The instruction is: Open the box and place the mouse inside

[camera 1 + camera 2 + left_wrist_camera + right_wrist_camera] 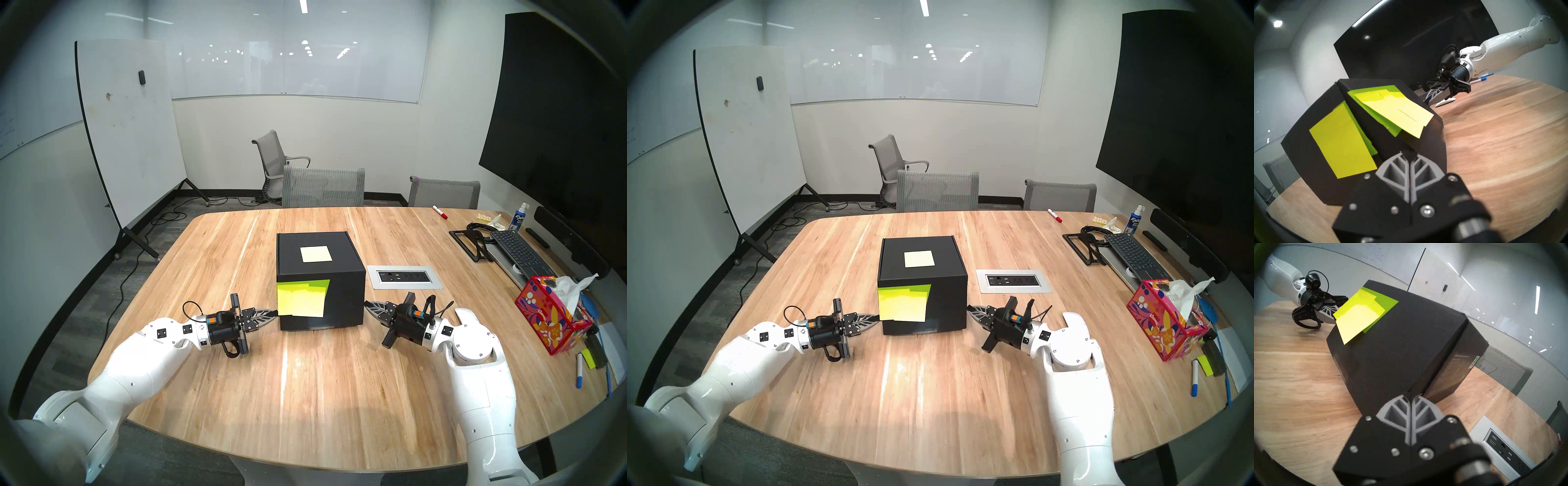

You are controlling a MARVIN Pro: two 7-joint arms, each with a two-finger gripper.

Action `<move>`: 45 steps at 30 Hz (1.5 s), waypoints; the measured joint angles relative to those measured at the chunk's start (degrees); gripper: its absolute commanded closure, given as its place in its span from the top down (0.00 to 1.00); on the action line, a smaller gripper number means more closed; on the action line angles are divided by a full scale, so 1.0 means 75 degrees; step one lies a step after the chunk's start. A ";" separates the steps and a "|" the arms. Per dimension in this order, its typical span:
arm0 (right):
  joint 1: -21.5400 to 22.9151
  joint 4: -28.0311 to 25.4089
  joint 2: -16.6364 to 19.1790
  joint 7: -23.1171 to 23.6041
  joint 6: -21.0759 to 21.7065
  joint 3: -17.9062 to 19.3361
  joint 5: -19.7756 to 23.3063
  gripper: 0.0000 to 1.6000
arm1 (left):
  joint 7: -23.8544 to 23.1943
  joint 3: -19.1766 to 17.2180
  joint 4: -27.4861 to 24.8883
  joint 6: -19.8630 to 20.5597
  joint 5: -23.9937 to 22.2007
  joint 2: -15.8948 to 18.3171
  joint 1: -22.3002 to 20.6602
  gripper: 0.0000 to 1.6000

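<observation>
A: Head stereo left view: the box [320, 281] is a matte black cardboard cube, lid flaps down, standing mid-way across the wood-grain table [305, 390]. A pale square note [316, 254] lies flat on its top; neon yellow-green sticky notes [302, 298] overlap on the near face, lower edges curling free.

B: Grippers?

A: The left gripper [271, 314] meets the box's near-left lower corner, and the right gripper [370, 306] meets the near-right one. Both have ribbed, leaf-shaped grey fingers on black brackets.

B: Spread or closed?

A: Left wrist view: the two finger halves [1398, 168] lie pressed together, tips at the box corner, nothing between them. Right wrist view: the same, fingers [1400, 411] together, tips at the box's edge.

B: Mouse?

A: Left wrist view only: a small smooth white rounded mouse [1445, 102] on the table beneath the right gripper. A glossy pink patterned tissue box [551, 317] sits well apart on the right.
</observation>
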 measured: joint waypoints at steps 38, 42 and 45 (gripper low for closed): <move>-0.0732 -0.1236 -0.0087 0.0231 -0.0004 0.0500 0.0741 0.00 | 0.0103 -0.0346 -0.1225 0.0262 -0.0466 0.0198 0.0432 0.00; -0.0721 -0.1351 -0.0125 0.0241 0.0019 0.0491 0.0768 0.00 | 0.0180 -0.0429 -0.1278 0.0307 -0.0515 0.0199 0.0428 0.00; -0.0702 -0.1409 -0.0150 0.0243 0.0053 0.0476 0.0771 0.00 | 0.0219 -0.0474 -0.1302 0.0342 -0.0544 0.0199 0.0420 0.00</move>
